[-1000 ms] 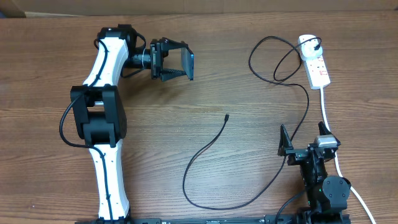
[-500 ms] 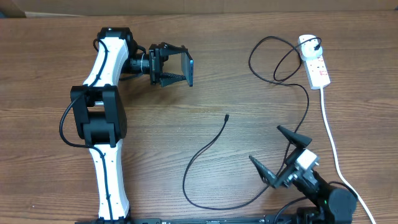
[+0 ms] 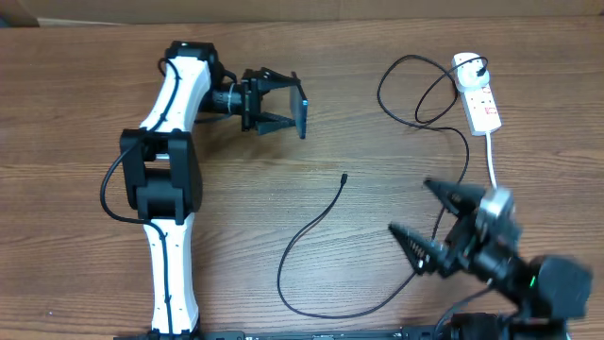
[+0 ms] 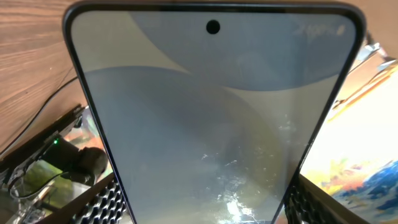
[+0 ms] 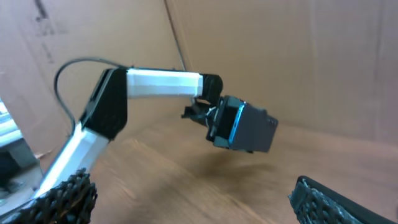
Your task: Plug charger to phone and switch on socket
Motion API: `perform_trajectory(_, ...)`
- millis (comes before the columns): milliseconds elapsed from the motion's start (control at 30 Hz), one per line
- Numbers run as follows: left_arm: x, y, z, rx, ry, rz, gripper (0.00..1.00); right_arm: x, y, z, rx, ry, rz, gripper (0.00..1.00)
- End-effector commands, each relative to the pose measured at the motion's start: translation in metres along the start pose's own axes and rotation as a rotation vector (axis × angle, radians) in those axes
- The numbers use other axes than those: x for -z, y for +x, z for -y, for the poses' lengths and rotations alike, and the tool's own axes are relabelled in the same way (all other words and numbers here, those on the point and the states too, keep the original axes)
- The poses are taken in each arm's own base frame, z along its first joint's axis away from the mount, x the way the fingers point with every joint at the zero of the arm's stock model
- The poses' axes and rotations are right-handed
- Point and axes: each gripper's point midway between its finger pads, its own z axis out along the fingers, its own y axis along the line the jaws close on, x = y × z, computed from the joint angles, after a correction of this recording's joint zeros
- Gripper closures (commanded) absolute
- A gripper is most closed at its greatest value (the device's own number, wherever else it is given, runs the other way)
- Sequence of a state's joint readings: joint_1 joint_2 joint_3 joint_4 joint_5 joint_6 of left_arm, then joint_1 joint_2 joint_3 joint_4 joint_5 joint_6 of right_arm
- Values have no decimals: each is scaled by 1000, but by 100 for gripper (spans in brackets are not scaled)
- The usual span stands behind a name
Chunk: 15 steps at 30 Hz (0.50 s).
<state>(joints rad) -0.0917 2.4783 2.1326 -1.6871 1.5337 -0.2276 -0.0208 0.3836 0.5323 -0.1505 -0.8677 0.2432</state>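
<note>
writing: the phone (image 4: 211, 112) carried a faint pale mark at the top right of its screen, too washed out to read; the red markings on the socket (image 3: 479, 99) were too small to read from overhead.
left arm: it lay stretched along the left side of the table (image 3: 75, 66), its forearm turned toward the middle.
left gripper (image 3: 286, 102): it was clamped on the phone, with ribbed fingers (image 4: 102, 205) against the two long edges; the phone was held on edge, clear of the wood, its screen facing the wrist camera.
right arm: it was raised well above the table at the near right corner and was blurred.
right gripper (image 3: 427, 223): it was spread wide, pointing toward the table's middle, with nothing between its fingers.
cable: the charger (image 3: 304, 232) was thin and black, lying in a loose loop; its plug tip (image 3: 344, 177) rested free on the wood, well apart from the phone, and the other end ran up to the socket.
socket body: a white oblong strip at the far right, with a thick white cord (image 3: 494, 162) trailing toward the near edge.
phone surface: glossy glass with rounded corners, a dark frame, a punch-hole lens (image 4: 212, 27) at top centre, and a pale blue-grey screen with glare.
table: brown wood grain.
</note>
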Motion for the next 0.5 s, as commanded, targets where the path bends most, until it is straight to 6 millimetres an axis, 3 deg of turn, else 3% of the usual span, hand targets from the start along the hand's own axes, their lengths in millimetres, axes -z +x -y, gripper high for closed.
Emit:
perform_trajectory(0, -7, 6, 12, -49, 37, -24, 37, -16, -16, -11, -77, -150, -89, 0)
perform_trajectory(133, -12, 13, 15, -64, 30, -33, 37, -25, -23, -31, -76, -429, -161, 0)
perform_trajectory(233, -13, 16, 17, -72, 29, -34, 36, -43, -31, -11, -316, -437, -200, 0)
perform_trajectory(467, -14, 16, 16, -72, 27, -36, 37, -67, -20, 12, -504, -416, -239, 0)
